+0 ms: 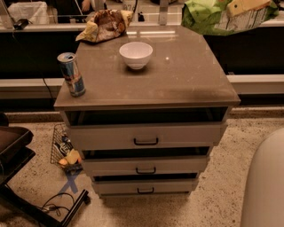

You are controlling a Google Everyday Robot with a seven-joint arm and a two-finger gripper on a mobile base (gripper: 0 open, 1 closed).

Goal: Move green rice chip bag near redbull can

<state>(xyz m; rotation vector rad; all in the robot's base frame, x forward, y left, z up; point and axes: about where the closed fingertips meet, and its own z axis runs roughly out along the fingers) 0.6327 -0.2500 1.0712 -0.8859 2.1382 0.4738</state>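
Observation:
The green rice chip bag (pixel 202 17) hangs in the air at the top right, above the back right corner of the cabinet top (pixel 186 75). My gripper (pixel 246 13) is shut on its right side, at the top edge of the view. The redbull can (pixel 72 74), blue and silver, stands upright at the front left corner of the cabinet top, far from the bag.
A white bowl (pixel 136 54) sits mid-back on the top. A brown-and-yellow snack bag (pixel 104 24) lies at the back left. Three drawers (pixel 145 135) stand slightly open. A wire basket (pixel 63 148) and a dark chair (pixel 13 148) are on the floor at left; my white body (pixel 266 186) is at bottom right.

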